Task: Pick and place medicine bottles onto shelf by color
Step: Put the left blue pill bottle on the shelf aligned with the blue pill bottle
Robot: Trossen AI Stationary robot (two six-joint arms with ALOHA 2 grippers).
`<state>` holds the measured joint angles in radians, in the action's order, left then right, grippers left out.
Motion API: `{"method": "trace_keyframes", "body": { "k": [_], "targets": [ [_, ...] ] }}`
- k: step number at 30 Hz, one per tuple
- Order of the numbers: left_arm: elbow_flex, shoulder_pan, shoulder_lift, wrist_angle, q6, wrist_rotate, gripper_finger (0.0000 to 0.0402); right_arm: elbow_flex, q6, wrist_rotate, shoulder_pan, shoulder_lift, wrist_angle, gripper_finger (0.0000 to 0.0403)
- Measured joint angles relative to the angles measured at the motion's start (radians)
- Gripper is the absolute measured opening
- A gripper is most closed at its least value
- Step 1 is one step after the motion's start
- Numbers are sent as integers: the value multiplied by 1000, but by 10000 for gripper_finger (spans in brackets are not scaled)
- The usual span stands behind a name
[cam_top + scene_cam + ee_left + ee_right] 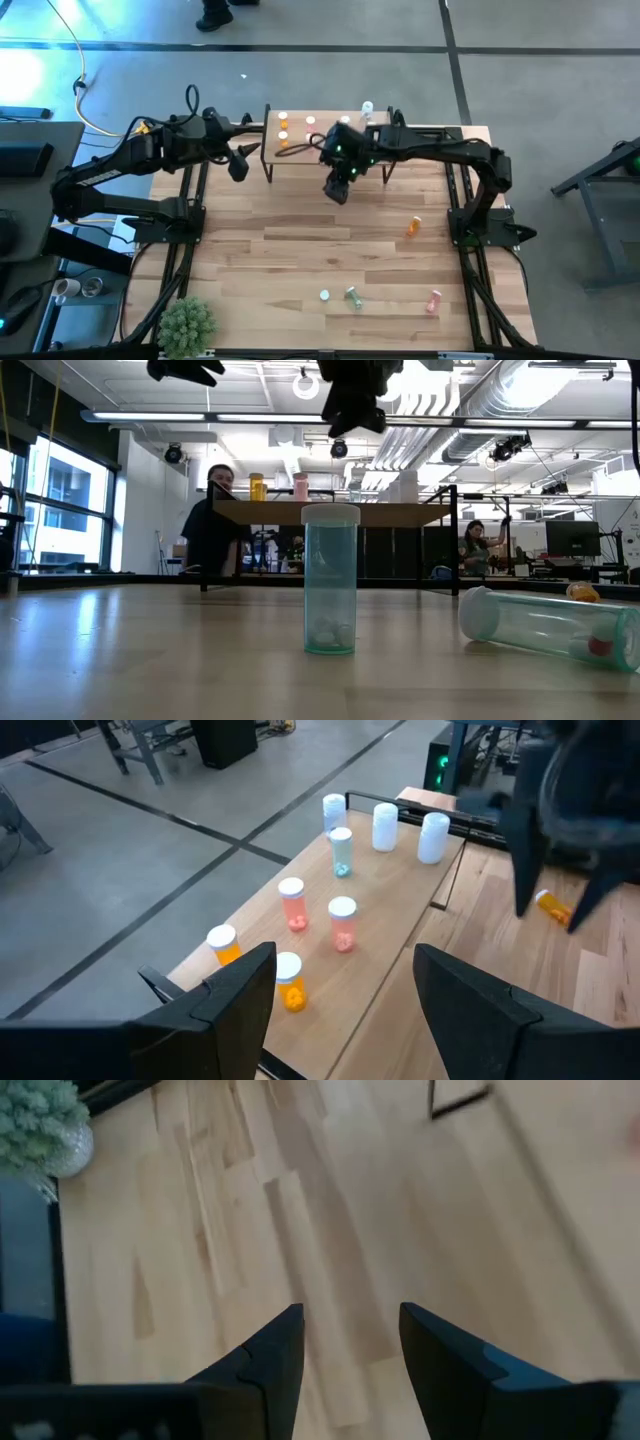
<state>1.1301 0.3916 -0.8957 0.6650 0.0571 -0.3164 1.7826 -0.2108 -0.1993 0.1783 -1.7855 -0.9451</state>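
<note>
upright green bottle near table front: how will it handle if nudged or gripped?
The green bottle stands tall and narrow on a small base, so a high nudge would probably tip it. It looks nearly empty, likely light. Its smooth round wall may slip, and would roll like the one lying beside it.

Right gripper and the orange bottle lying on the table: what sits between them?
Nothing: in the high view only bare tabletop separates the right gripper from the orange bottle.

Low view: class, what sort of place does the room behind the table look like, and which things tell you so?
Probably an open industrial lab or workshop: bare silver ceiling ducts, a dark computer monitor on a far desk, and a seated person behind the small light-wood shelf on black legs.
</note>
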Motion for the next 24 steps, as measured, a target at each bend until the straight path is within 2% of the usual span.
{"method": "trace_keyframes", "body": {
  "k": [3,8,11,16,24],
  "targets": [
    [0,0,7,15,-8,1,227,-59,-112,17,-53,15,39,156],
    [0,1,14,35,-17,7,227,-173,-260,103,-139,70,115,156],
    [0,1,17,52,-31,43,227,-258,-365,153,-190,110,121,156],
    [0,0,17,82,-35,96,227,-382,-519,173,-290,173,166,156],
    [0,0,17,118,-35,124,227,-431,-620,284,-463,202,173,156]
  ]
}}
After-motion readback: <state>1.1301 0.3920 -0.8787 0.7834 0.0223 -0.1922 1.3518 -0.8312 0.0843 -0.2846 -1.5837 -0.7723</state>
